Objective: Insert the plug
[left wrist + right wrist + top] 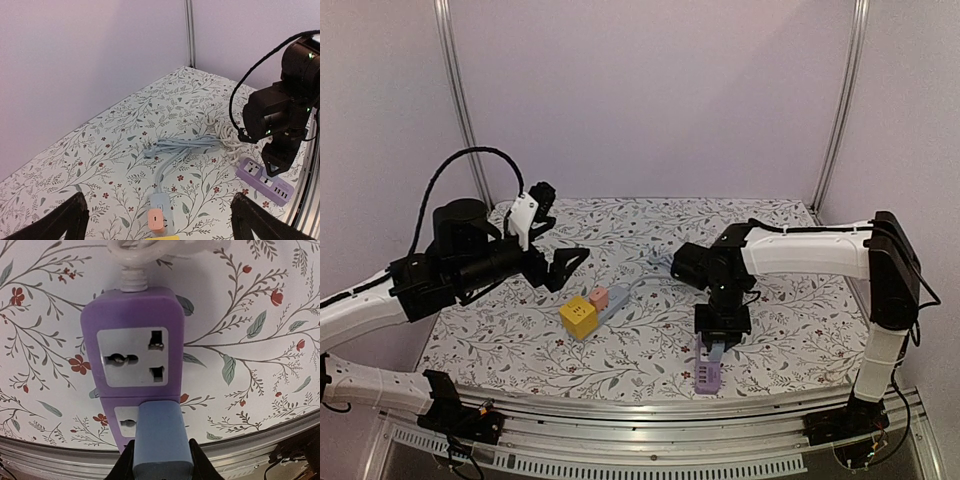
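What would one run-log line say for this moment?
right hand: shut on blue plug | plug: at second socket of purple power strip | left hand: open, empty

No legible text, label, brand, number or sign appears in any view. The purple power strip shows socket openings in its white face. The blue plug presents a plain surface. Dark marks on the yellow block and the pink block are too small to read.
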Tool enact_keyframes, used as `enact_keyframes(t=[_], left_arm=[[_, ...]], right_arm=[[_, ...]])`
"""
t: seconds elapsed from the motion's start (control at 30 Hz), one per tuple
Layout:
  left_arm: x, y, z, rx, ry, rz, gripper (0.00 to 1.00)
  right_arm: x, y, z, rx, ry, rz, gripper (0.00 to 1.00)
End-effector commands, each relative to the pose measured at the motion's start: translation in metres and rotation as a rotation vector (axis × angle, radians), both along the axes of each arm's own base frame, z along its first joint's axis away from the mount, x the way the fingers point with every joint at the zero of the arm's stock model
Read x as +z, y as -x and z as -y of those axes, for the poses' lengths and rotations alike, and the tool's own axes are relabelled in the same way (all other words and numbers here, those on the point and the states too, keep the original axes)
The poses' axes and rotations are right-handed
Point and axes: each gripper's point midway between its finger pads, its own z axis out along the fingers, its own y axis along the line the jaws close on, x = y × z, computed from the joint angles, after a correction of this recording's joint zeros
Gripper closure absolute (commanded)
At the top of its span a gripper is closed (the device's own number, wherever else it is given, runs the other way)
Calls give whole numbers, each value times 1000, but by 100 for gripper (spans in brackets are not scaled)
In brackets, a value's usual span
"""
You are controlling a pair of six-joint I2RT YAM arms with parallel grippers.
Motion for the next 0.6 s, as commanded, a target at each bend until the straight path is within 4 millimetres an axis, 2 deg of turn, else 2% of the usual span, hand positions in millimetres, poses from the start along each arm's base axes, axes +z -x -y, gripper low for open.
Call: enact_keyframes(t=[0.0,0.23,0.57], left_arm=[[5,2,-5,18,-3,-15,1],[9,1,-4,21,-7,-34,0],[31,-7,6,27,12,-43,1]], right_arm=[[-7,3,13,-1,91,-12,100],[-9,2,8,-3,109,-27,100],[-16,-10,-3,-2,143,-32,100]])
